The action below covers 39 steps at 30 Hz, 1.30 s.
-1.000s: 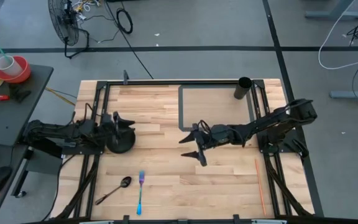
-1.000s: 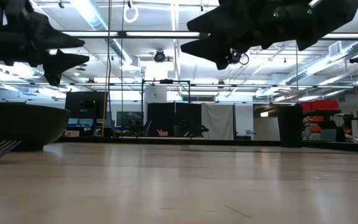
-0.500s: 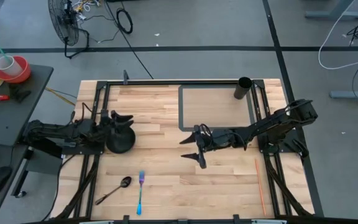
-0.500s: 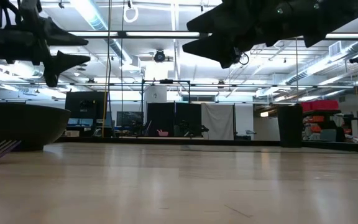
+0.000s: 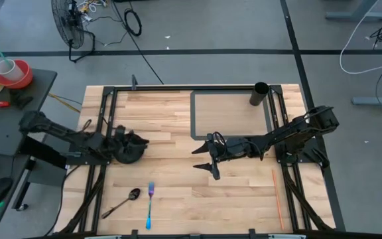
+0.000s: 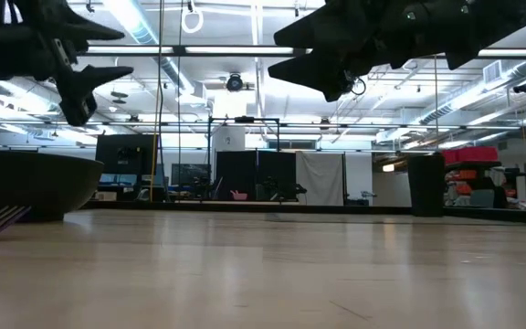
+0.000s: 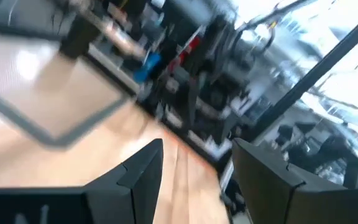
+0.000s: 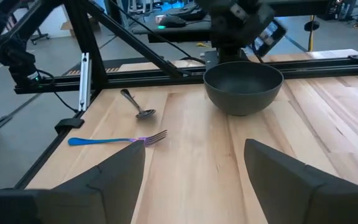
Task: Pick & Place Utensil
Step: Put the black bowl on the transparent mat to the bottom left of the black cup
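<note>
Left gripper (image 5: 138, 141): left-centre of high view, above dark bowl (image 5: 127, 150); jaws spread, empty.
Spoon (image 5: 120, 204): lower left, flat on table (image 5: 244, 192).
Fork (image 5: 149, 204): just right of spoon, blue handle.
Right gripper (image 5: 204, 159): frame centre, jaws spread, empty.

Overhead looking down, low level view, wrists forward (right shows bowl (image 5: 128, 151))

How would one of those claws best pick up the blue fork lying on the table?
Probably by the middle of the blue fork's handle, coming straight down from above. It lies flat on the table, long and thin, beside the spoon but apart from it, so jaws could straddle its narrow width.
</note>
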### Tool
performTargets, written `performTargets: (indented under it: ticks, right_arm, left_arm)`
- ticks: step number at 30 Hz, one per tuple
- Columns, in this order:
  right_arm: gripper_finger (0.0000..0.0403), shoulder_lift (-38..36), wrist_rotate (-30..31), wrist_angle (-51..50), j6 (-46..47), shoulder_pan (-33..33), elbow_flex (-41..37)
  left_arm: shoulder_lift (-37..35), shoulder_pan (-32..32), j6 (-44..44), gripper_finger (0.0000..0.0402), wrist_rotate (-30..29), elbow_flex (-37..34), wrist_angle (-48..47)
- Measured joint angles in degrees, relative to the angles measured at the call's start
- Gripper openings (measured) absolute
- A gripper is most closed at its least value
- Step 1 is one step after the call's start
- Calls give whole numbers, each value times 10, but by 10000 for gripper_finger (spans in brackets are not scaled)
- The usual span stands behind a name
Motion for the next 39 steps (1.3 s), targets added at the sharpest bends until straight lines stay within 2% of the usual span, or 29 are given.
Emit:
performTargets:
  ticks: [4,7,10,14,17,19,22,31,39]
  right_arm:
    - [275,0,2,0,0,0,0]
    - [275,0,26,0,-1,0,0]
    - [274,0,49,0,-2,0,0]
    - [274,0,56,0,-7,-1,0]
    - [274,0,56,0,-7,-1,0]
    - [274,0,56,0,-7,-1,0]
    - [274,0,56,0,-10,-1,0]
    - [274,0,56,1,-18,-1,0]
    - [274,0,56,1,-13,-1,0]
  left_arm:
    - [76,-57,0,197,-32,60,-12]
    - [123,-89,-7,197,-36,133,-100]
    - [167,-113,-56,197,-52,223,-278]
    - [232,-131,-191,197,-68,323,-571]
    - [272,-135,-281,197,-54,362,-697]
    - [294,-133,-326,197,-33,377,-747]
    - [324,-132,-359,197,-7,382,-777]
    - [417,-107,-355,197,35,380,-797]
    - [444,-87,-339,197,51,380,-805]
